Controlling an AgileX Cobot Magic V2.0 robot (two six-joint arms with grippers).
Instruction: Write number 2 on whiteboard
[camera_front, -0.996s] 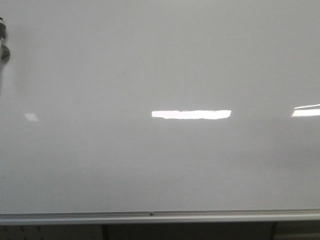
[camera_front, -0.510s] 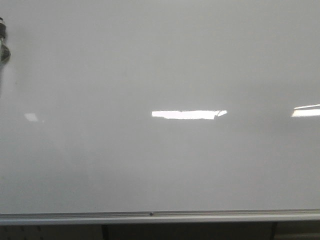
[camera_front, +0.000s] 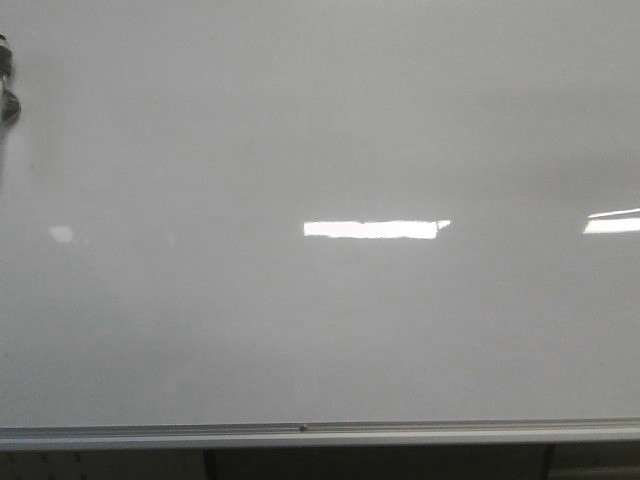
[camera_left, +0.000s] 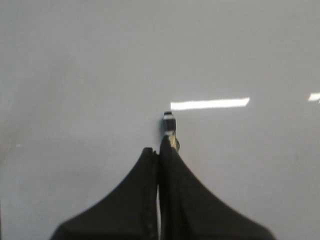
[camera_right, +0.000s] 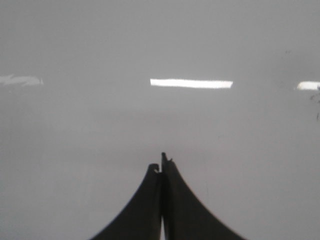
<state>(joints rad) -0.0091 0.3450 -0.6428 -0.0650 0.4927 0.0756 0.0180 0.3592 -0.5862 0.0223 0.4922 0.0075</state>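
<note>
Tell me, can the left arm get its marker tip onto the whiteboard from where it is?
Probably yes. In the left wrist view the left gripper is shut on a marker whose tip points at the bare whiteboard, with nothing between them. How near the tip is cannot be told.
</note>
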